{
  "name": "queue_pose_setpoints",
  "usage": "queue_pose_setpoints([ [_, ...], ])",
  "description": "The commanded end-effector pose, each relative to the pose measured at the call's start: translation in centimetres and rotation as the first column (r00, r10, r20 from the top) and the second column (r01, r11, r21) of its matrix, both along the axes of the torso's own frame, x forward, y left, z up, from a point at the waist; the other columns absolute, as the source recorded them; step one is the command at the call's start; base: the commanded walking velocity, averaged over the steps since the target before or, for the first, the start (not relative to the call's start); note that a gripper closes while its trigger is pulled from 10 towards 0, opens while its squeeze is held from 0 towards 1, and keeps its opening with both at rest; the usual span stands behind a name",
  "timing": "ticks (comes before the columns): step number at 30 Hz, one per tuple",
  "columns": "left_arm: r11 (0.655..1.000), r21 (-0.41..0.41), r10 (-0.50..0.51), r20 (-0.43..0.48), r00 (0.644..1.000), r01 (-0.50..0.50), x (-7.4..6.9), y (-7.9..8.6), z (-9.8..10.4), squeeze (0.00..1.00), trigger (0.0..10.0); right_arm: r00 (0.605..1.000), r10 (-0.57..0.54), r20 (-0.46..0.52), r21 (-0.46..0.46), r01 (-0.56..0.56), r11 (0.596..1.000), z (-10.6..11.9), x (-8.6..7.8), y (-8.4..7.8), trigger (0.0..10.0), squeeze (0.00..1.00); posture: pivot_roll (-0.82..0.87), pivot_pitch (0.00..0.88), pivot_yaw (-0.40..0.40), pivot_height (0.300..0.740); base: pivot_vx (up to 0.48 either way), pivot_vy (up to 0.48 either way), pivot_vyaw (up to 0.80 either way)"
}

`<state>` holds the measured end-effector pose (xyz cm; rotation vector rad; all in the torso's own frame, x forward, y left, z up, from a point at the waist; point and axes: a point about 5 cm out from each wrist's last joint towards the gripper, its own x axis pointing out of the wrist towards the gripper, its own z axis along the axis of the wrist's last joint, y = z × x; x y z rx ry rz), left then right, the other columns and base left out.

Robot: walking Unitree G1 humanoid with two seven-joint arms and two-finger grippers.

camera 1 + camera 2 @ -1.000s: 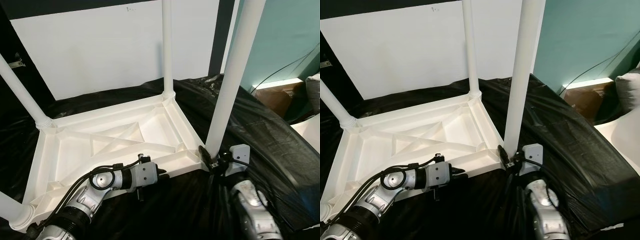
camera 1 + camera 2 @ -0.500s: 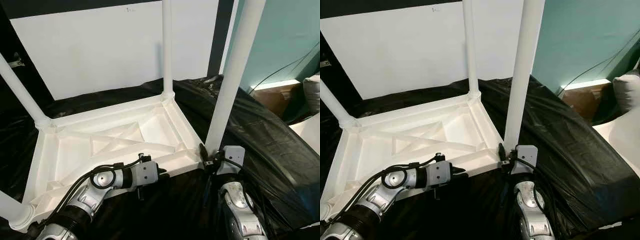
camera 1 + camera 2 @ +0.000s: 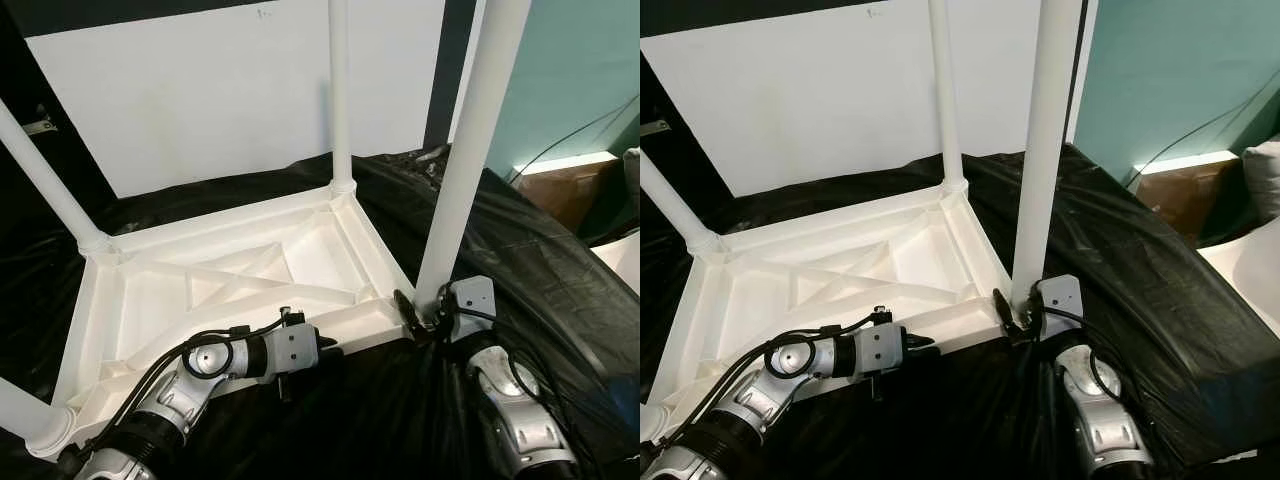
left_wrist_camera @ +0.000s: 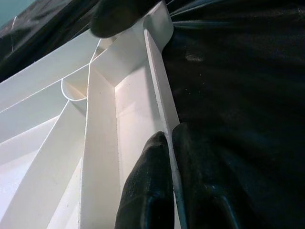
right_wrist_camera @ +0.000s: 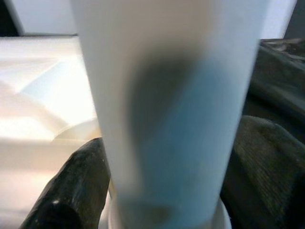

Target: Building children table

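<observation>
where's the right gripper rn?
Right gripper sits at the base of the near-right table leg, by the upturned tabletop corner, fingers either side.

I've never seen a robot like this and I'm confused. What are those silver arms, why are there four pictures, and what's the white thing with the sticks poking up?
The silver arms belong to a walking robot. Two pictures come from cameras in its head, looking down. The other two come from little cameras on its wrists, so they look very close up.

The white thing is a children's table lying upside down on a black plastic sheet, so its legs point up.

The left gripper pinches the table's near rim between its two black fingers; the left wrist picture shows that up close. The right gripper holds the near right leg at its bottom, one black finger on each side, as the right wrist picture shows. Behind stands a white board.
</observation>
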<state>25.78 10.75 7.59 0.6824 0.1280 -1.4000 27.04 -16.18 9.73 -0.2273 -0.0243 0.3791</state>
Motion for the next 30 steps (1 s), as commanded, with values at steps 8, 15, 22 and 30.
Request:
queue_pose_setpoints([
  [8,0.973,0.225,0.006,-0.287,0.958,0.061,-3.6,2.3,-5.8,0.0,10.0,0.95,0.304,-0.068,-0.187,-0.312,0.932,0.5,0.3,-1.4,10.0,0.0,-0.02,0.0,0.022,0.74,0.0,0.0,0.0],
  [15,0.973,0.222,0.009,-0.285,0.959,0.056,-3.6,2.3,-5.7,0.0,10.0,0.935,0.347,-0.077,-0.29,-0.354,0.889,0.9,1.4,-2.2,4.5,0.0,-0.02,0.0,0.017,0.74,0.0,0.0,0.0],
  [22,0.974,0.221,0.013,-0.284,0.959,0.052,-3.6,2.3,-5.7,0.0,10.0,0.913,0.396,-0.1,-0.307,-0.407,0.86,1.1,1.5,-2.6,0.0,0.0,-0.01,0.0,0.015,0.74,0.0,0.0,0.0],
  [30,0.973,0.225,0.014,-0.285,0.958,0.053,-3.7,2.4,-5.8,0.0,10.0,0.908,0.399,-0.13,-0.257,-0.419,0.871,0.5,1.2,-2.8,0.0,0.0,-0.02,0.0,0.019,0.74,0.0,0.0,0.0],
])
